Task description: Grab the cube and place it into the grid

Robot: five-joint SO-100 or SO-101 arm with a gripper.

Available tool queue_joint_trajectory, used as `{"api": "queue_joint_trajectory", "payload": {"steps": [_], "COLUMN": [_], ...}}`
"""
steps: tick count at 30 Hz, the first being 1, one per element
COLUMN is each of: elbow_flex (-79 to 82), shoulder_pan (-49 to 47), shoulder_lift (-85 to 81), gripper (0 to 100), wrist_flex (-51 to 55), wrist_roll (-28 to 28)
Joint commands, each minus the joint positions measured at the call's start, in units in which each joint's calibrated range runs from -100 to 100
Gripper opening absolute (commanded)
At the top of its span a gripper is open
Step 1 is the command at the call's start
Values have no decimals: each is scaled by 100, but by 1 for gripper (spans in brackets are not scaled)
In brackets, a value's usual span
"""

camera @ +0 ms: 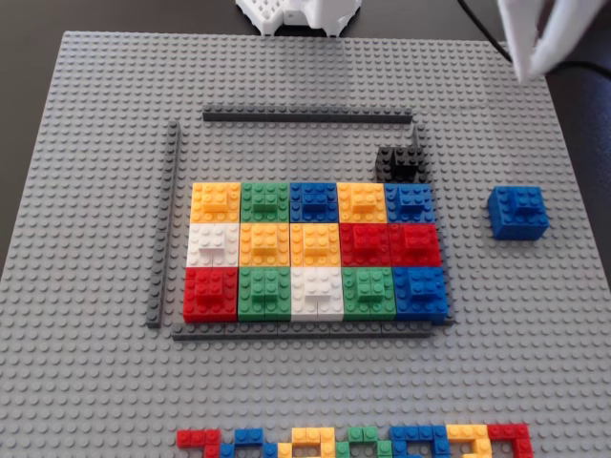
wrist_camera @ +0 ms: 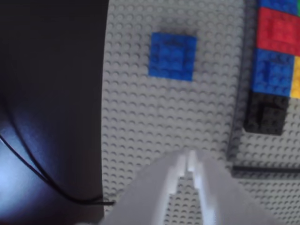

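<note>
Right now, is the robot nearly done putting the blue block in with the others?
Not yet. The grid already holds fifteen colored blocks, but the loose blue cube sits alone on the gray baseplate, right of the grid in the fixed view. The gripper is shut, holding nothing, short of the cube. Grabbing and placing are both left.

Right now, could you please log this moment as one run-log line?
stage: approach | gripper: shut, empty | cube: on baseplate, right of grid in fixed view, untouched | black brick: at grid's top edge

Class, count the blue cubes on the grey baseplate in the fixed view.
4: three in the grid, top row third and fifth, bottom-right corner; the cube alone right of it.
</note>
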Motion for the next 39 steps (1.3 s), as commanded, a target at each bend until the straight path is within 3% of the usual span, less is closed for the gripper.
{"api": "queue_joint_trajectory", "payload": {"steps": [1,13,24,39], "elbow_flex": [-738,-1264,-1255,-892], "shoulder_pan": [28,87,175,263], "shoulder_lift": [386,1409,1719,2054], "gripper": [0,4,29,28], "wrist_flex": [-110,-320,-379,-608], "wrist_roll": [-29,-5,20,15]}}
